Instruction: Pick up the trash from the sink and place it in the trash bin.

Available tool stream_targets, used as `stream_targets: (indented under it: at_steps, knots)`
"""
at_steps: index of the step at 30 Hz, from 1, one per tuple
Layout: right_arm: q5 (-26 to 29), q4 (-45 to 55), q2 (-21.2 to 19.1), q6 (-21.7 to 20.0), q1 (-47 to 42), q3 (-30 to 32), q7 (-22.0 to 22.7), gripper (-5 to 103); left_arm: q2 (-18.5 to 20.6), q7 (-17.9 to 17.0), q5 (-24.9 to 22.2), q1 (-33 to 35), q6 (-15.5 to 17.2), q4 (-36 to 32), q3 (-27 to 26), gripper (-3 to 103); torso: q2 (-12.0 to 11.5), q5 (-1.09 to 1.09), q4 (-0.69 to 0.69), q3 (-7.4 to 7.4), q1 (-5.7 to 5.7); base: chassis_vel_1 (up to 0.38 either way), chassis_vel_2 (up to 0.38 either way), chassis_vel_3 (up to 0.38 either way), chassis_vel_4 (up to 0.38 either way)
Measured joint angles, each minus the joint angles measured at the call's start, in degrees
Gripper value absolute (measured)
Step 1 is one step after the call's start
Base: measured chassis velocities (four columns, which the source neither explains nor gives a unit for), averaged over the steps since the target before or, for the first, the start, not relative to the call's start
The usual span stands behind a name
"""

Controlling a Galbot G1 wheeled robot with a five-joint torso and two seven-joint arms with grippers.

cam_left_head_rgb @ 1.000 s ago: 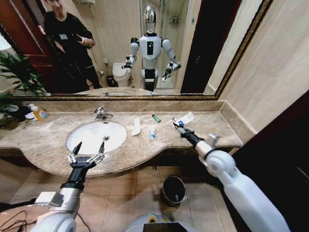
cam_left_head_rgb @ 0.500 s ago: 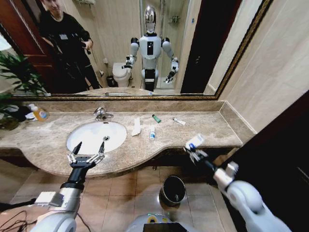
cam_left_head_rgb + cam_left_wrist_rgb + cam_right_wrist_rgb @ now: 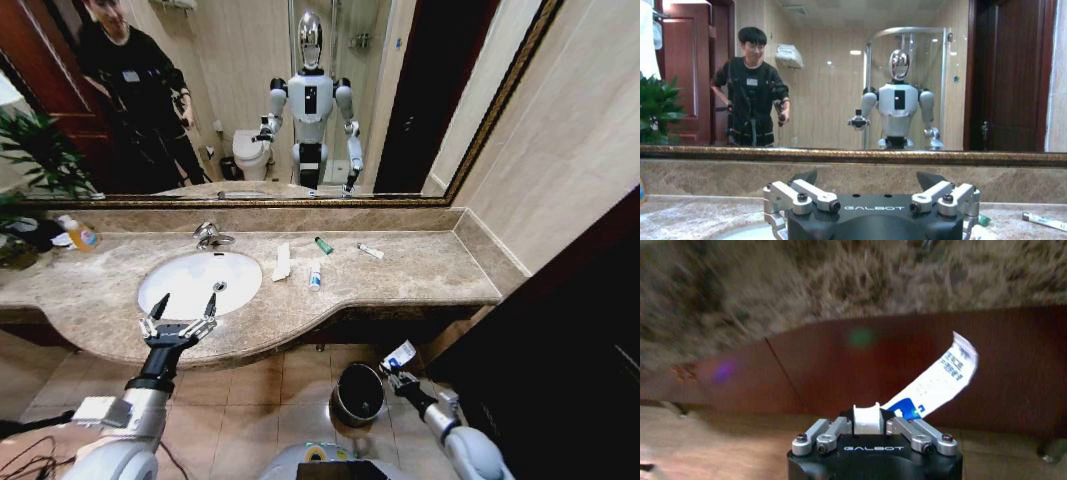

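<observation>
Your right gripper (image 3: 396, 374) is dropping from counter height, clamping the white tube (image 3: 401, 355), nearing the trash bin (image 3: 359, 393); left gripper (image 3: 180, 322) is idling wide open.

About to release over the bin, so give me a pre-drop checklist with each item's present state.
1. Right gripper shut on the white tube: ok, pinched at its cap end.
2. Tube directly over the trash bin: not ok, it sits just beside the rim on the robot's right.
3. Bin upright, mouth open: ok.
4. Left gripper out of the way: ok, open above the counter's front edge by the sink.
5. Trash left on the counter: not ok, several small items remain.
</observation>
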Motion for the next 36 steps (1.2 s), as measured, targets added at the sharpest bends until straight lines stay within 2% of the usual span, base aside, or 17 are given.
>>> stream_targets:
  at_steps: [5,10,15,18,19,21,22,25,27,29,30,31,33,36]
  knots:
    - [-2.9,-7.3,3.3,1.8,4.3,-1.2,0.8,21,0.0,0.0,0.0,0.0,0.0,0.0,0.0,100,0.0,-0.01,-0.01,0.00,0.00,0.000,0.000,0.000,0.000]
    - [-9.6,-15.6,7.5,4.5,8.6,-1.3,0.7,21,0.0,0.0,0.0,0.0,0.0,0.0,0.0,100,0.0,0.00,-0.01,0.00,0.00,0.000,0.000,0.000,0.000]
    - [-12.8,-18.5,9.1,5.8,9.5,-1.1,1.4,19,0.0,0.0,0.0,0.0,0.0,0.0,0.0,100,0.0,0.00,-0.01,0.00,0.00,0.000,0.000,0.000,0.000]
    - [-13.7,-18.7,9.8,5.7,9.3,-1.1,2.1,33,0.0,0.0,0.0,0.0,0.0,0.0,0.0,100,0.0,-0.01,-0.01,0.00,0.00,0.000,0.000,0.000,0.000]
    - [-13.7,-18.7,9.8,5.7,9.3,-1.1,2.1,33,0.0,0.0,0.0,0.0,0.0,0.0,0.0,100,0.0,-0.01,-0.01,0.00,0.00,0.000,0.000,0.000,0.000]
    - [-14.0,-18.7,9.9,5.8,9.3,-1.1,2.5,44,0.0,0.0,0.0,0.0,0.0,0.0,0.0,100,0.0,0.00,-0.01,0.00,0.00,0.000,0.000,0.000,0.000]
    - [-14.0,-18.7,9.9,5.8,9.3,-1.1,2.5,44,0.0,0.0,0.0,0.0,0.0,0.0,0.0,100,0.0,0.00,-0.01,0.00,0.00,0.000,0.000,0.000,0.000]
    - [-14.0,-18.5,9.7,5.8,9.0,-0.9,2.9,60,0.0,0.0,0.0,0.0,0.0,0.0,0.0,100,0.0,0.01,-0.01,0.00,0.00,0.000,0.000,0.000,0.000]
    - [-13.9,-18.4,9.5,5.8,8.9,-0.9,3.1,60,0.0,0.0,0.0,0.0,0.0,0.0,0.0,100,0.0,0.00,-0.01,0.00,0.00,0.000,0.000,0.000,0.000]
    - [-13.7,-17.9,9.2,5.8,8.7,-0.8,3.3,70,0.0,0.0,0.0,0.0,0.0,0.0,0.0,100,0.0,0.01,-0.01,0.00,0.00,0.000,0.000,0.000,0.000]
    - [-13.7,-17.9,9.2,5.8,8.7,-0.8,3.3,70,0.0,0.0,0.0,0.0,0.0,0.0,0.0,100,0.0,0.01,-0.01,0.00,0.00,0.000,0.000,0.000,0.000]
    - [-13.6,-17.5,9.1,5.8,8.4,-0.7,3.3,82,0.0,0.0,0.0,0.0,0.0,0.0,0.0,100,0.0,0.00,-0.01,0.00,0.00,0.000,0.000,0.000,0.000]
    - [-13.4,-17.1,9.0,5.6,8.3,-0.7,3.3,82,0.0,0.0,0.0,0.0,0.0,0.0,0.0,100,0.0,0.01,-0.01,0.00,0.00,0.000,0.000,0.000,0.000]
    - [-13.1,-15.7,8.8,4.9,7.7,-0.8,3.3,96,0.0,0.0,0.0,0.0,0.0,0.0,0.0,100,0.0,0.00,-0.01,0.00,0.00,0.000,0.000,0.000,0.000]
